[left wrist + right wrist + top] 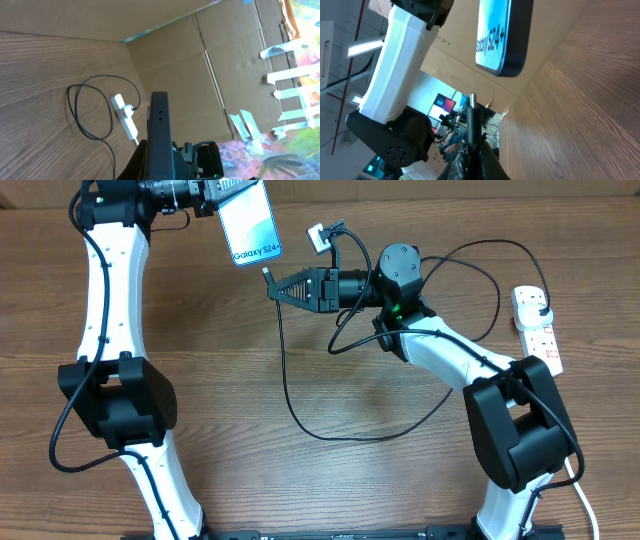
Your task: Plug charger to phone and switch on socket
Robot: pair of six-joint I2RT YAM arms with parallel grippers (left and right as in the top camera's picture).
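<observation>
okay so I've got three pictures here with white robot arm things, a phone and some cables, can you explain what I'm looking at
Two white jointed robot arms with black grippers work at a wooden table. One picture looks down from above; the other two come from cameras on each wrist. The left gripper is shut on a slim smartphone with a bright blue screen, held off the table. The right gripper is shut on the connector end of a thin black charger cable, aimed at the phone's lower edge. A white power strip lies at the right, the charger's plug in it.

pincer (472,131) clamps charger tip (472,100) | phone (504,35) above, apart
</observation>
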